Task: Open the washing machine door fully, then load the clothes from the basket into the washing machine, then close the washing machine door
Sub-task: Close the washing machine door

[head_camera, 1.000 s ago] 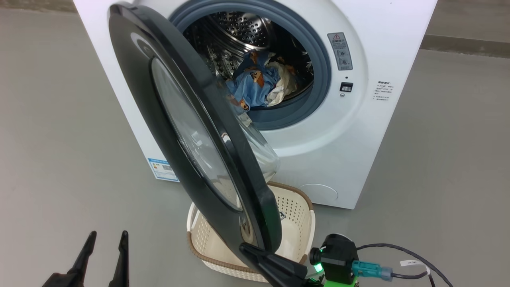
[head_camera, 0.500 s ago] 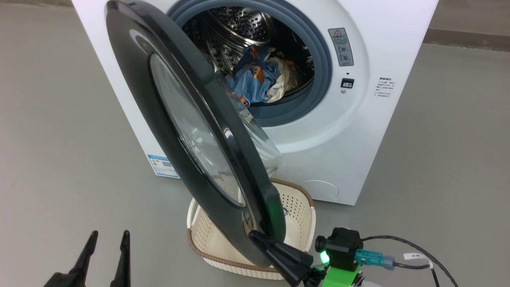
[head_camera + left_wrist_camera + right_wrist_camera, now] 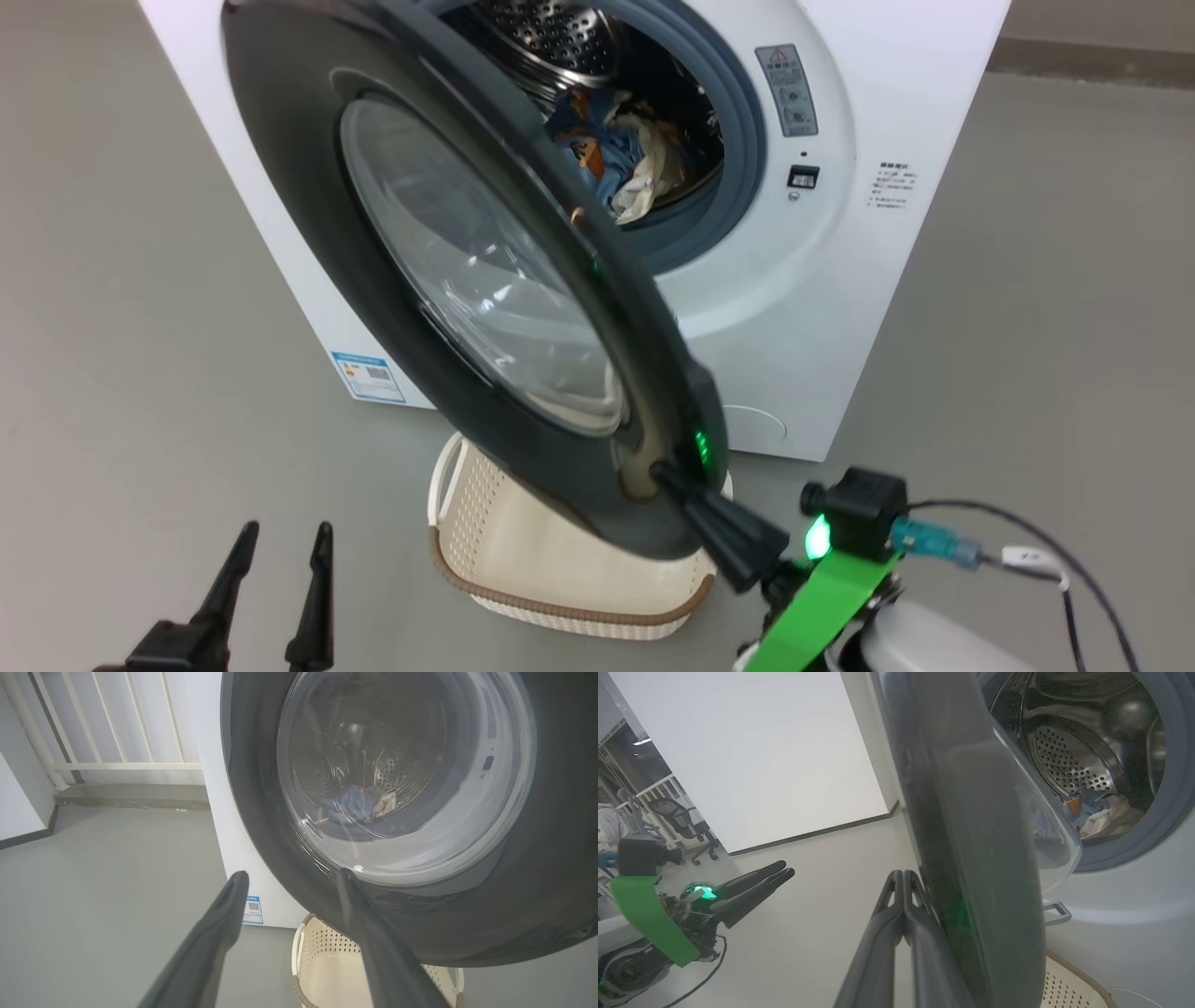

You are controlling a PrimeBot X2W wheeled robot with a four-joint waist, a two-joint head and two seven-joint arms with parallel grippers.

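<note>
Black-rimmed, the door (image 3: 485, 280) stands half open; your right gripper (image 3: 663, 474), fingers pressed together, seems to touch its lower rim. Your left gripper (image 3: 287, 534) is spread wide, well apart from it. Clothes (image 3: 607, 154) lie in the drum (image 3: 541, 28), with the basket (image 3: 560, 611) under the door.

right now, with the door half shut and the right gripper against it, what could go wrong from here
1. The shut right gripper only presses its tips on the glossy rim of the washing machine door; it may slip off the edge.
2. The basket stands under the door's lower rim, which could catch it.
3. The clothes lie near the gasket, so a fold might get pinched.
</note>
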